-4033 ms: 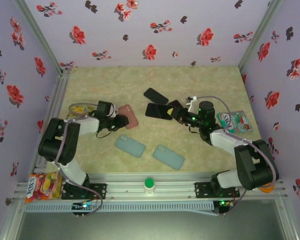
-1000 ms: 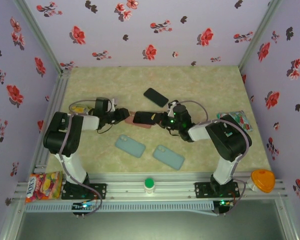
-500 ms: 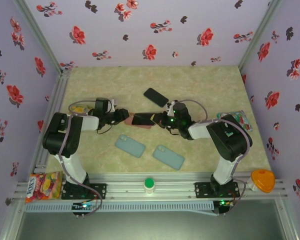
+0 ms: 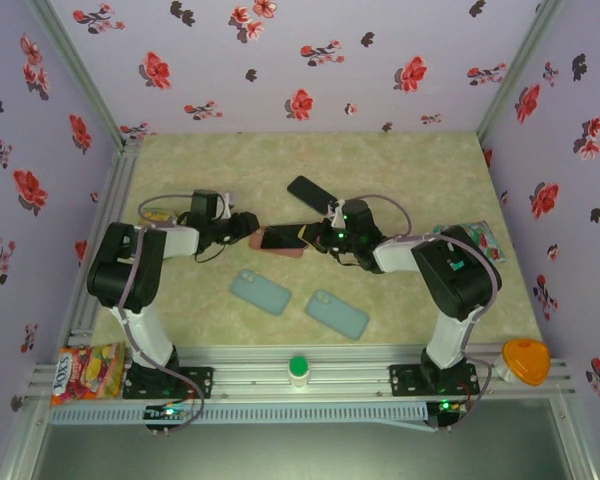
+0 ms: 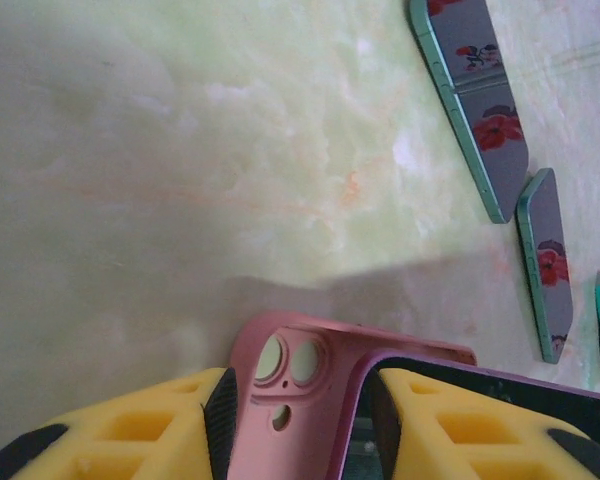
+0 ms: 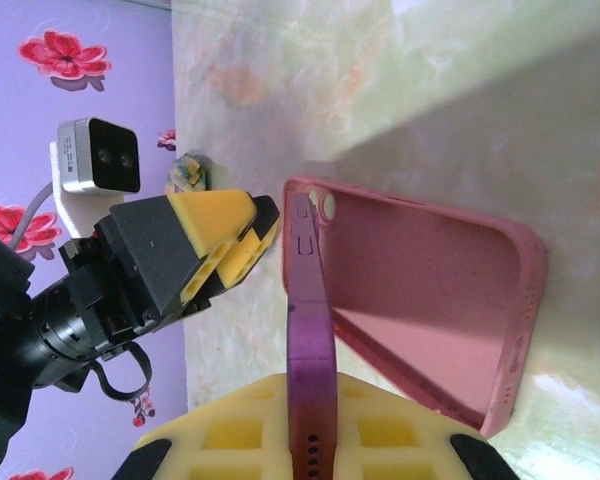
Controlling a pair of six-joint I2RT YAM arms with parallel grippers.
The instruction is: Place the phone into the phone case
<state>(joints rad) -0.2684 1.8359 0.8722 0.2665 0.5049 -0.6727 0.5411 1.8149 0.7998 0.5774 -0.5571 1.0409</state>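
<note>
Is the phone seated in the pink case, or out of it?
Out. The right gripper holds the phone tilted above the pink case, whose cavity shows empty.

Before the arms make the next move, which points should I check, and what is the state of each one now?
1. Right gripper, jaws shut on the phone: ok.
2. Left gripper, jaws holding the pink case at its camera end: ok.
3. Hollow side of the case turned toward the phone: ok.
4. Phone lying flat inside the case: not ok, it stands on edge by one long wall.
5. Phone camera lined up with the cutouts: cannot tell.
</note>
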